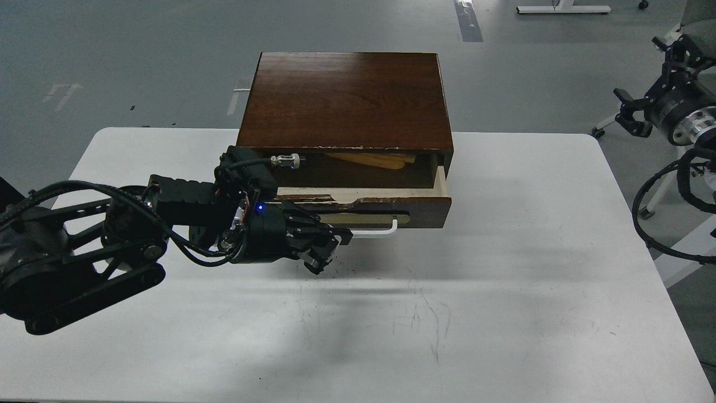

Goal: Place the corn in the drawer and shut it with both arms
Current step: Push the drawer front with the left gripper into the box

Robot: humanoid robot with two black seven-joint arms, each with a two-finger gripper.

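A lab or test hall: bare grey floor [140, 56] with tape marks [469, 21]; plain white table [503, 313]; wheeled stand legs [562, 9] beyond its far edge.

Glossy dark wood cabinet [344, 95], chipped drawer [363, 194] edge, scuffed matt white table [503, 280]

There is one view only, taken from the robot's head. It looks forward and steeply down from above the near edge of the white worktop [503, 313], at middling range. Nearly the whole top fits in, with the far edge high in the picture and grey floor [140, 56] beyond. The cabinet [344, 95] stands at the far edge, its front facing the camera.
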